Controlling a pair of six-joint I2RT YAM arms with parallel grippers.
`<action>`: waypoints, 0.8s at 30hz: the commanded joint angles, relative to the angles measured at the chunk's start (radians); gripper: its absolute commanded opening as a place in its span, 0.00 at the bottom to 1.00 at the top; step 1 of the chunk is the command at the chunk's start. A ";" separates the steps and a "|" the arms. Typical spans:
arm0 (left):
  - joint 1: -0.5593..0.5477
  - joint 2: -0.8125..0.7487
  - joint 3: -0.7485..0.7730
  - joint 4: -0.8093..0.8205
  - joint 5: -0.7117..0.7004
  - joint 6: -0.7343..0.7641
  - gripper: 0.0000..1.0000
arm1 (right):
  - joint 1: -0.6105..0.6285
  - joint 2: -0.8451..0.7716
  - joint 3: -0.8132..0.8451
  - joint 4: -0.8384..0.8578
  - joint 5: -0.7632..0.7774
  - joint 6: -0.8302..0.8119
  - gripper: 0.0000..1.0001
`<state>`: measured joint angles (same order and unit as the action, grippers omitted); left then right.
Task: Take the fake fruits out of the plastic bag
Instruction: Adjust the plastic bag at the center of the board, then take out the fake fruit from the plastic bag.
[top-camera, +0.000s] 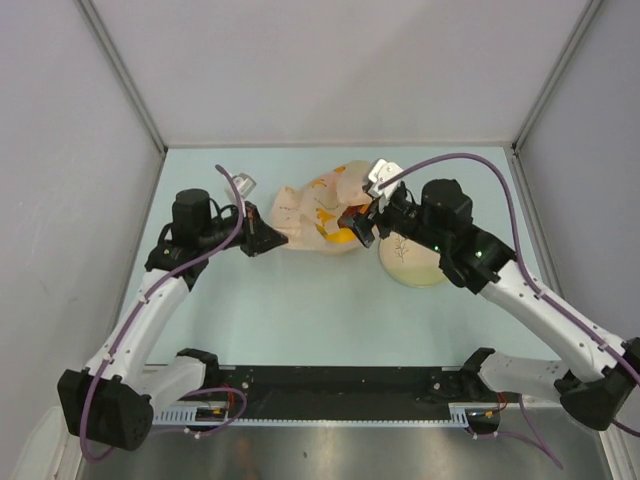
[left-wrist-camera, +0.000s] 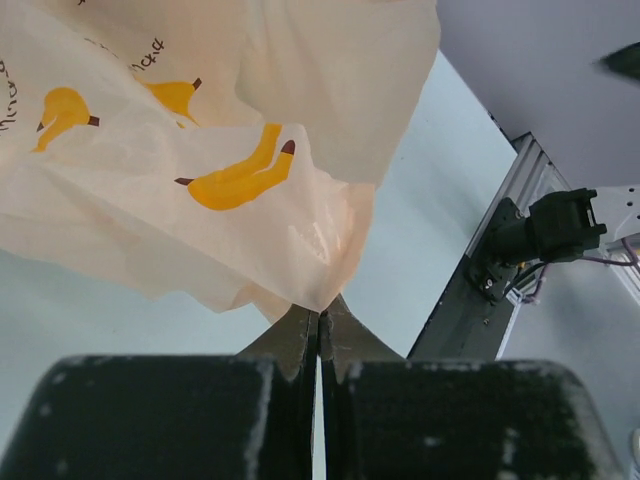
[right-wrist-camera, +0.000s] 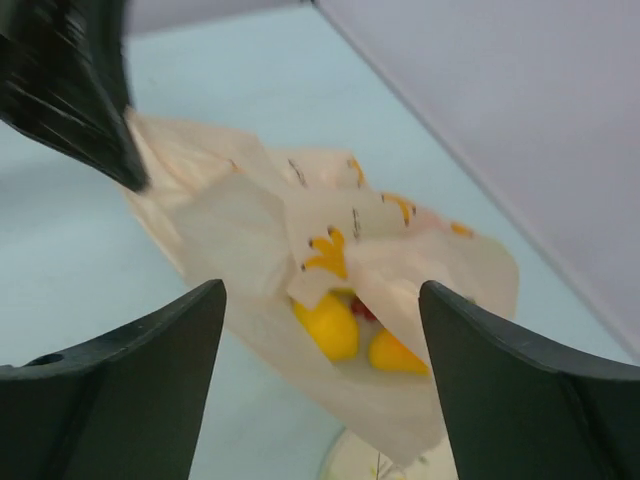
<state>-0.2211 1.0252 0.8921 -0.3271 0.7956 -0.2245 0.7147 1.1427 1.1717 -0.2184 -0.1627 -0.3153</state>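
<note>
My left gripper (left-wrist-camera: 320, 322) is pinched tight on a corner of the plastic bag (left-wrist-camera: 200, 150), crumpled on the desk (top-camera: 300, 310). Yellow and orange fake fruits (right-wrist-camera: 332, 325) show inside its mouth. My right gripper (right-wrist-camera: 322, 292) hovers there wide open and empty, beside the plate (top-camera: 408, 265).

From above, the right hand (top-camera: 360, 226) covers the mouth of the bag (top-camera: 312, 212). Of the fruits (top-camera: 343, 237), only an orange-yellow patch and a dark red bit show there. The right arm (top-camera: 520, 290) hides the right rim of the plate (top-camera: 408, 266). The right wrist view is soft: bag folds half cover two yellow fruits, a red bit behind them is too small to name, and a dark shape (right-wrist-camera: 70, 90) runs off the top-left corner. In the left wrist view the bag runs off the top and left edges.
</note>
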 joint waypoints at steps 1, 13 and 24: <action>-0.018 -0.007 0.039 0.051 0.042 -0.042 0.00 | 0.078 -0.015 0.069 0.059 0.005 0.001 0.75; -0.017 -0.082 0.037 -0.019 0.030 -0.018 0.00 | 0.013 0.317 0.071 -0.004 -0.064 -0.042 0.00; 0.009 -0.178 0.036 -0.172 -0.038 0.097 0.00 | 0.120 0.327 -0.163 -0.001 -0.054 0.019 0.00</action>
<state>-0.2272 0.8772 0.9115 -0.4694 0.7586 -0.1719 0.7265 1.5650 1.1351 -0.1890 -0.1474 -0.3283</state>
